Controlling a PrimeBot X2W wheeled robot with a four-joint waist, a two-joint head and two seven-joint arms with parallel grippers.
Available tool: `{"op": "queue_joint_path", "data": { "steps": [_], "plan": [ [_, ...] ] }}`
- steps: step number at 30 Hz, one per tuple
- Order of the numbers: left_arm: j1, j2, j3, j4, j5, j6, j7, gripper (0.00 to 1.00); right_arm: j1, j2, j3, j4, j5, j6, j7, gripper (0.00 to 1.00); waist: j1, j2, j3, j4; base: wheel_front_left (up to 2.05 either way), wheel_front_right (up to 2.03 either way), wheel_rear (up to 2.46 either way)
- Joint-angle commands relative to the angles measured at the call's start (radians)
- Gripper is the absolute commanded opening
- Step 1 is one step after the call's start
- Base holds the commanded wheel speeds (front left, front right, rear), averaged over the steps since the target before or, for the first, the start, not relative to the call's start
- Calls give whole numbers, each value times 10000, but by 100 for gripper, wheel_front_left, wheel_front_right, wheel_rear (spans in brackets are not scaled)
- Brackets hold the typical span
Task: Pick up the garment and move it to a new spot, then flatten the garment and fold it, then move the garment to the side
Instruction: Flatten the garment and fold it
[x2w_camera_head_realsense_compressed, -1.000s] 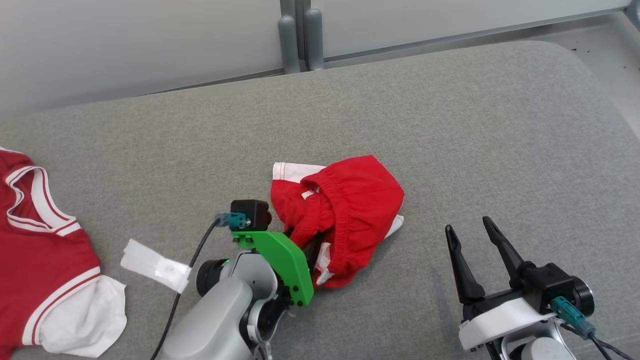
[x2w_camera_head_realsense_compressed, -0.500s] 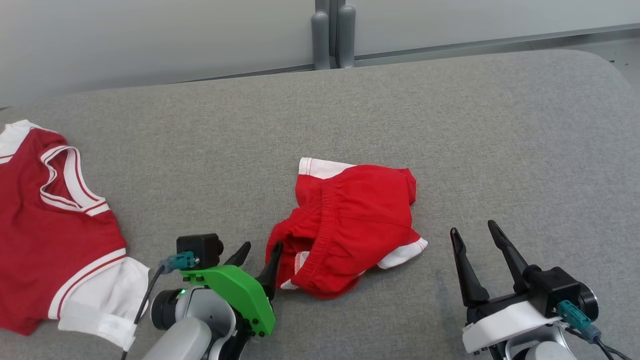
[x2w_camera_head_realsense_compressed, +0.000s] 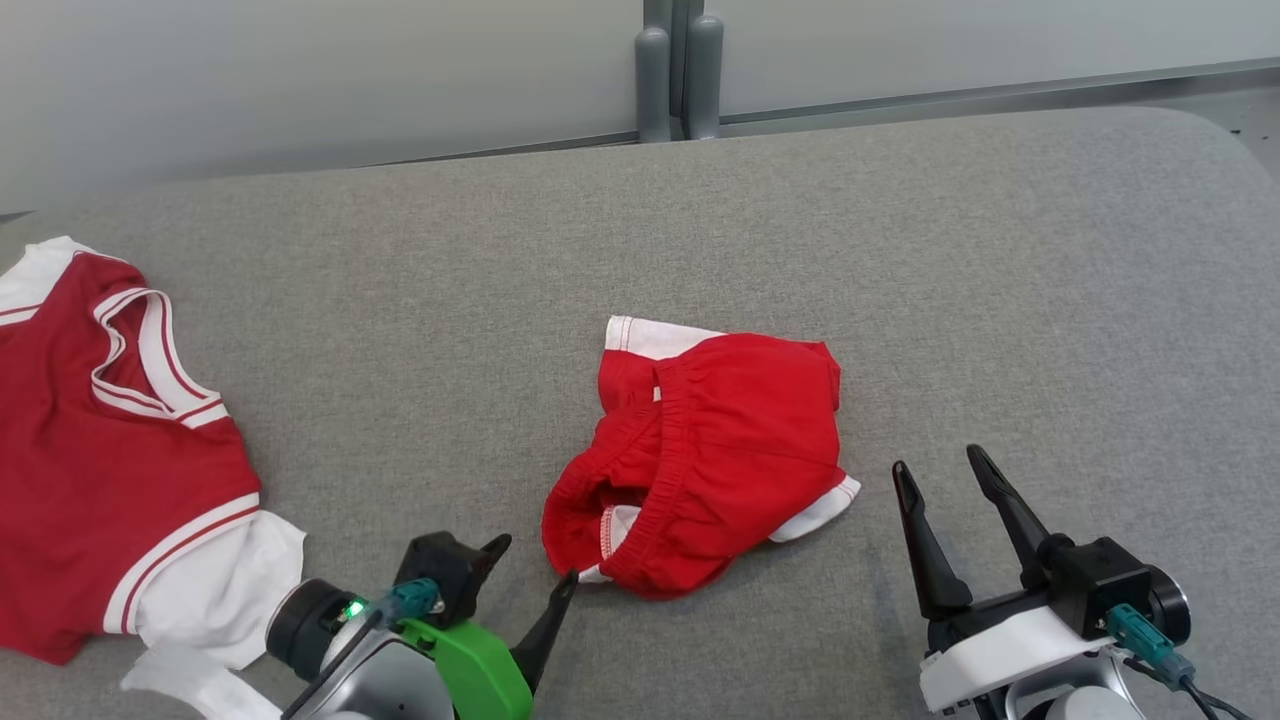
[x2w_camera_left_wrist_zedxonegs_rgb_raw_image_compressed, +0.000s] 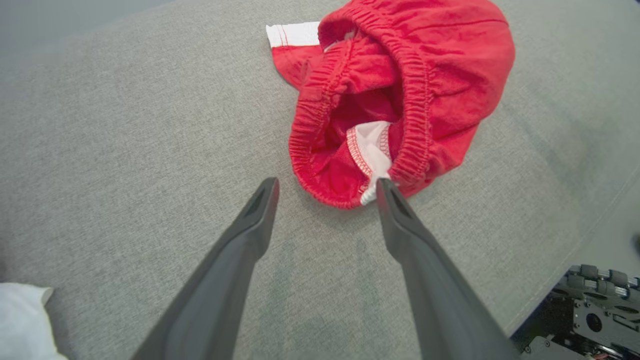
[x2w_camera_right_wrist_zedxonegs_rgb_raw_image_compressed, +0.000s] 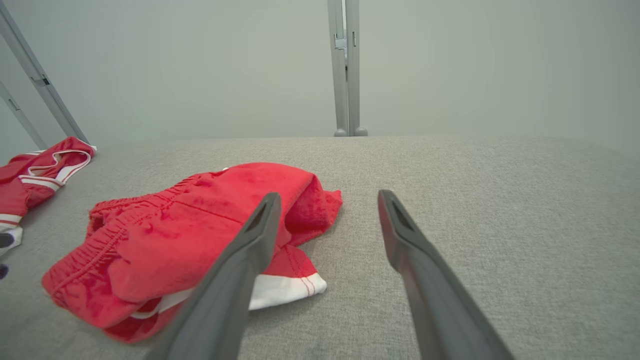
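Your left gripper (x2w_camera_head_realsense_compressed: 536, 560) has backed off the red shorts (x2w_camera_head_realsense_compressed: 740, 440), fingers spread and empty; your right gripper (x2w_camera_head_realsense_compressed: 937, 460), right of them, is spread too.

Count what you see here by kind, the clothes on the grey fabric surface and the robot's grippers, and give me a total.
Red shorts: 1
Red and white jersey: 1
Grippers: 2, the left gripper and the right gripper
Total: 4

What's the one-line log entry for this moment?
left gripper: open, tips at shorts waistband | right gripper: open, clear of shorts | shorts: crumpled on cushion | shirt: left
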Motion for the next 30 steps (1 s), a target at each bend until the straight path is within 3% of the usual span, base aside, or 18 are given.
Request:
{"op": "queue_joint_path", "data": {
  "steps": [1, 11, 15, 21, 22, 23, 24, 25, 30],
  "plan": [
    [-230, 19, -47, -10, 106, -82, 46, 100, -1, -21, -22, -3, -39, 1, -31, 100, 1, 120, 24, -39, 0, 0, 0],
    [-1238, 226, -1222, 531, 1201, -939, 1116, 100, -88, -21, 101, 24, 133, 1, -31, 100, 1, 120, 149, -581, 0, 0, 0],
    [-1385, 407, -1424, 904, 1387, -1013, 1484, 100, -45, -18, 41, 21, 212, 1, -31, 100, 1, 120, 175, -814, 0, 0, 0],
    [-1513, 245, -1543, 1497, 1331, -1152, 1537, 100, -74, -22, 62, 18, 332, 1, -31, 100, 1, 120, 208, -1046, 0, 0, 0],
    [-1531, 227, -1578, 1597, 1306, -1208, 1581, 69, -79, -20, 63, 20, 321, 1, -31, 100, 1, 120, 209, -1069, 0, 0, 0],
    [-1585, 202, -1579, 1667, 1309, -1241, 1560, 45, -86, -16, 62, 20, 321, 1, -31, 100, 1, 120, 213, -1085, 0, 0, 0],
    [-1667, 157, -1582, 1719, 1303, -1287, 1523, 13, -96, -17, 51, 15, 325, 1, -31, 100, 1, 120, 217, -1097, 0, 0, 0],
    [-1726, 127, -1601, 1760, 1301, -1328, 1542, 0, -103, -19, 35, 12, 318, 1, -31, 100, 1, 120, 217, -1104, 0, 0, 0],
    [-1933, -75, -1440, 1602, 993, -1353, 1701, 0, -107, -19, -30, -11, 339, 1, -31, 100, 1, 120, 214, -1079, 0, 0, 0]
  ]
}}
